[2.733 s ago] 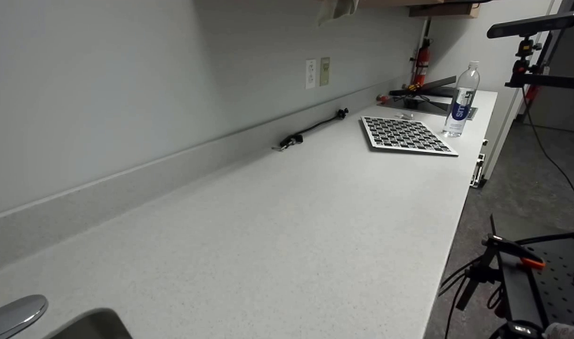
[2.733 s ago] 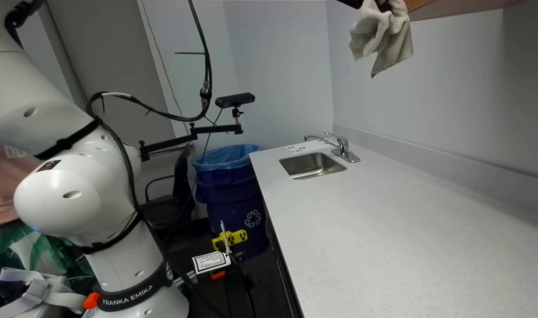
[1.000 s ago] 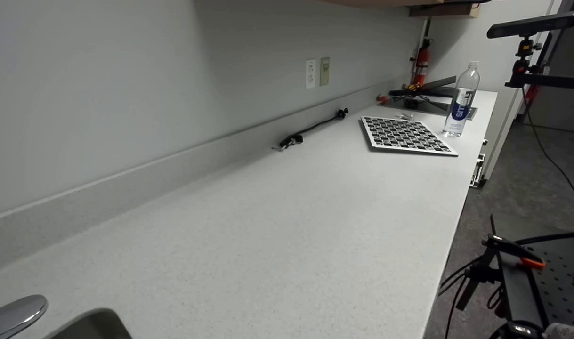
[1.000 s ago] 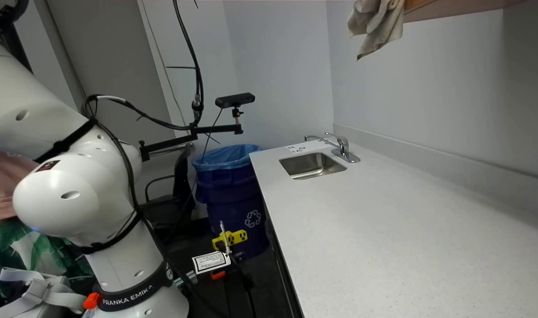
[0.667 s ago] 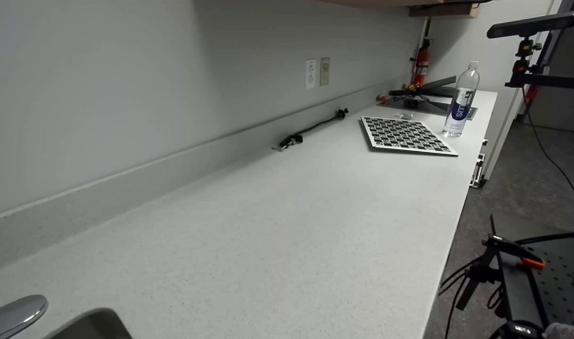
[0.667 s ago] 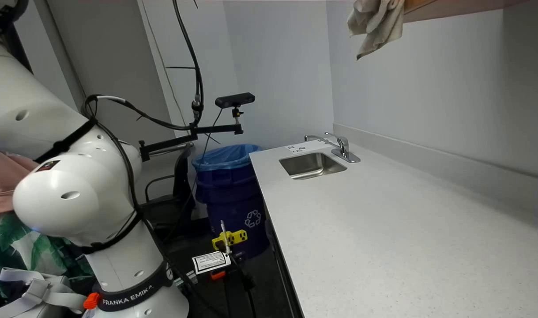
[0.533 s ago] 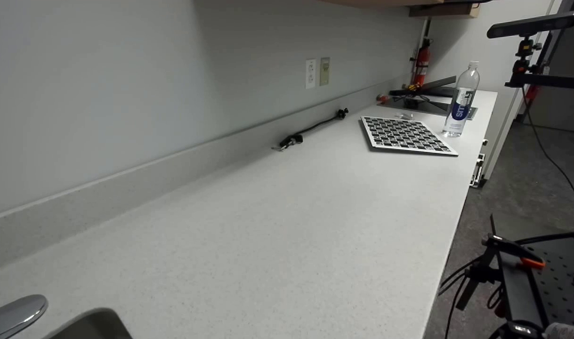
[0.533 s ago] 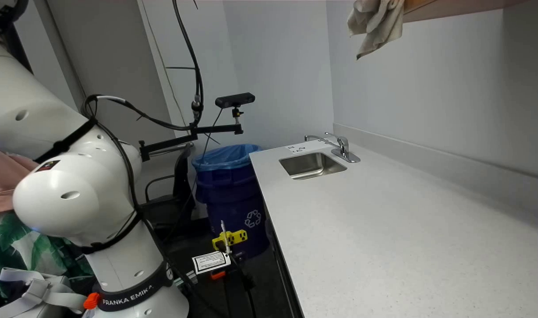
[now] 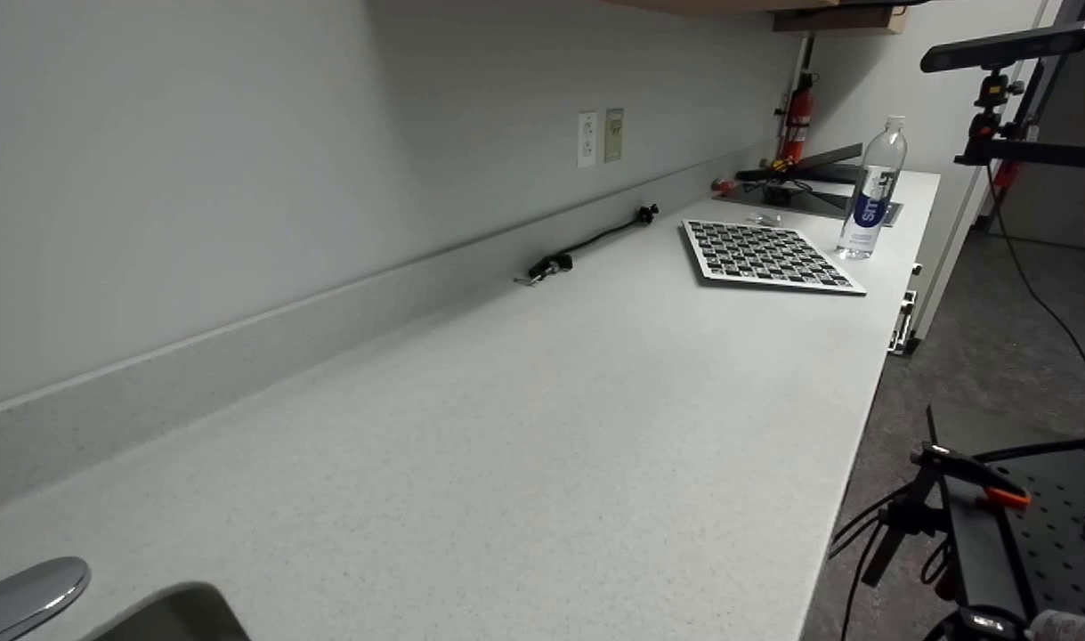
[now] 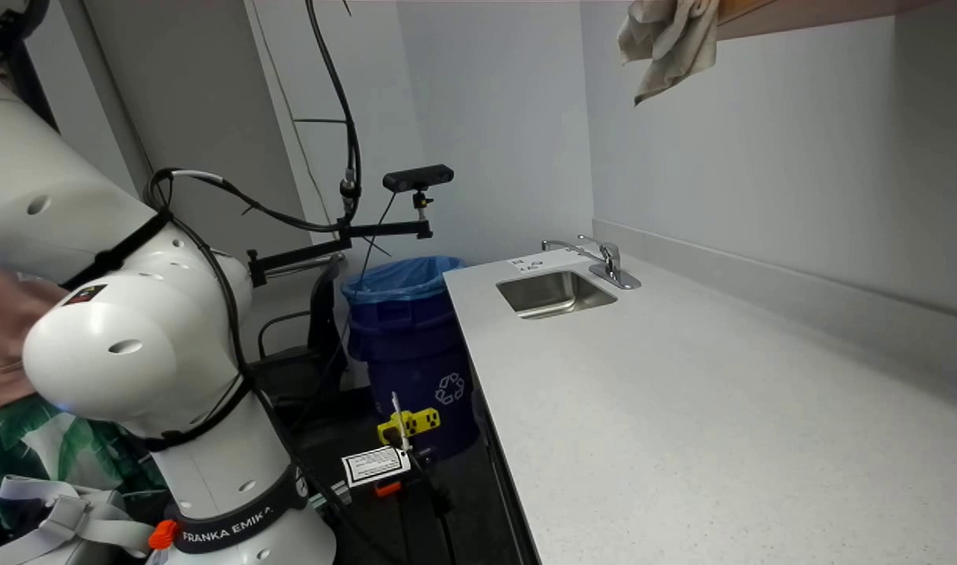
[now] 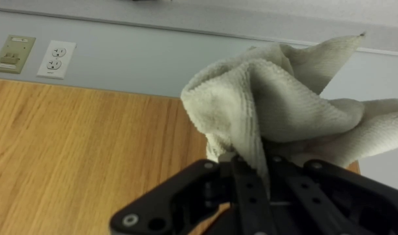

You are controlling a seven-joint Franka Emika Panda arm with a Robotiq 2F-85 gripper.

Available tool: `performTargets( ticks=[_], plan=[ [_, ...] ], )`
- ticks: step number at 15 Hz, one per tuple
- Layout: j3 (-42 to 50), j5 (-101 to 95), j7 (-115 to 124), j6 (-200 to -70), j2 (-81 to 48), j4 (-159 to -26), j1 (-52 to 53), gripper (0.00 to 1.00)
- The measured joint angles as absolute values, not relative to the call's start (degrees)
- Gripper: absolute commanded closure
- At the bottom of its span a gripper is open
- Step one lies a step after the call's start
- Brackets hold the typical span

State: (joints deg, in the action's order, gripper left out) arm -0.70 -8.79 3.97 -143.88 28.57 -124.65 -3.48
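White and finely speckled, the tabletop (image 10: 682,439) stretched across an exterior view, with a stainless-steel sink (image 10: 557,294) set into one end and a chrome faucet (image 10: 609,263) mounted on it just beside the sink. The crumpled beige towel (image 10: 673,47) hung high above the tabletop, cut off by the top of that view, next to a wooden cabinet (image 10: 808,17). Off the tabletop's front edge stood the white Franka arm (image 10: 133,345), and by the front corner at the sink end a blue recycling bin (image 10: 411,353).

In an exterior view, a black-and-white checkered board (image 9: 767,255) lay on the tabletop toward the end away from the sink. A clear plastic bottle (image 9: 871,191) stood upright on it just beside the board, and a black cable (image 9: 587,245) lay along its rear edge.

In the wrist view, the black fingers (image 11: 251,193) were narrowed around the towel, pinching one fold while the loose part spilled out past them. Behind it, above the tabletop, showed a wood-grain panel (image 11: 87,140), a white duplex outlet (image 11: 56,59) and a tan wall plate (image 11: 14,54). Whether towel and panel touched, I could not tell.
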Motion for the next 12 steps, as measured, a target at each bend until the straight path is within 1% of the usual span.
performTargets(
  ticks=[6, 9, 12],
  plan=[
    [-0.7, -8.0, 1.7, -128.0, 26.9, -120.3, -2.7, 0.98],
    [-0.6, -8.1, 1.7, -125.7, 24.1, -122.8, -2.7, 0.98],
    [-0.5, -8.9, 2.8, -127.2, 20.8, -127.3, -3.0, 0.98]
  ],
)
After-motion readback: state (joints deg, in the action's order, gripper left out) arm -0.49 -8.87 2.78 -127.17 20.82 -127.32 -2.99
